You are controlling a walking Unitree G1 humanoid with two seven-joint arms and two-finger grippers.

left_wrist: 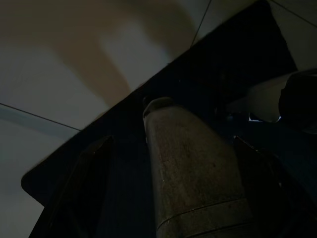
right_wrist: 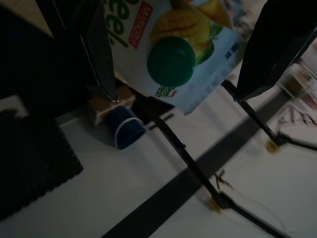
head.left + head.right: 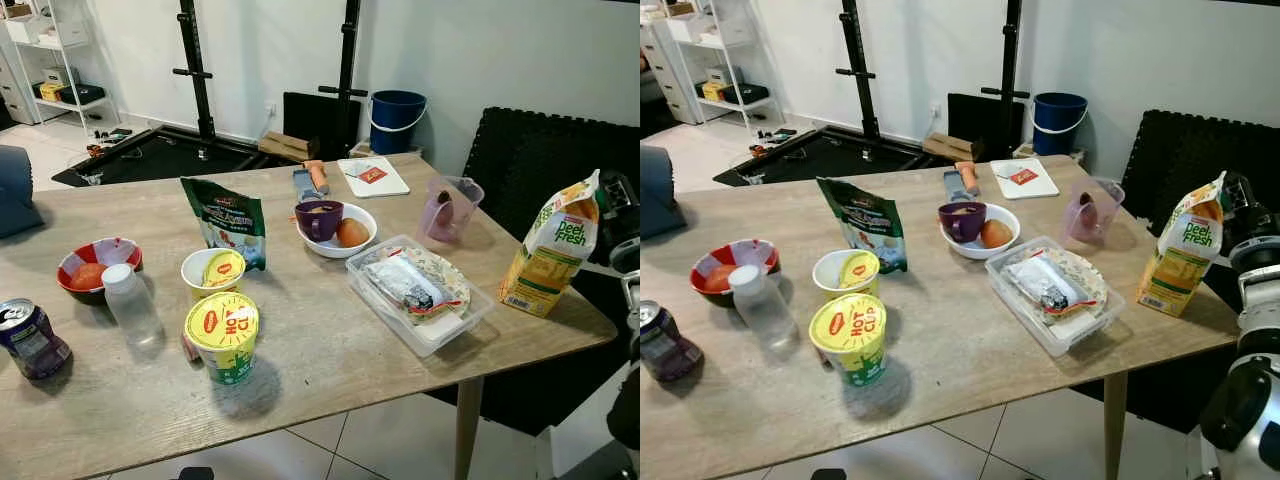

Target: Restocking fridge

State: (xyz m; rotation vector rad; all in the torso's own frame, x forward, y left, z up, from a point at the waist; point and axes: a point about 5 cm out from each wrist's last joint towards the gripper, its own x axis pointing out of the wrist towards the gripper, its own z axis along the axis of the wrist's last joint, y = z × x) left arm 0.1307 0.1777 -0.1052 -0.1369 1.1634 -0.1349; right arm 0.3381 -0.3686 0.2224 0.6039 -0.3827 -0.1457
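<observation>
A yellow-and-green juice carton (image 3: 552, 250) stands upright at the far right edge of the wooden table (image 3: 300, 390). My right gripper (image 2: 176, 94) is at the carton's top from the right side. Its two black fingers (image 2: 96, 44) stand open on either side of the green cap (image 2: 170, 62). In the head views the right arm (image 3: 1250, 250) shows just to the right of the carton. My left gripper (image 1: 178, 198) hangs idle in the dark below the table, with its fingers apart.
On the table are a clear box holding a wrapped item (image 3: 420, 290), a white bowl with a purple cup (image 3: 335, 228), a pink jug (image 3: 447, 208), a green pouch (image 3: 225, 220), noodle cups (image 3: 222, 335), a bottle (image 3: 130, 300), a red bowl (image 3: 98, 265) and a can (image 3: 30, 338).
</observation>
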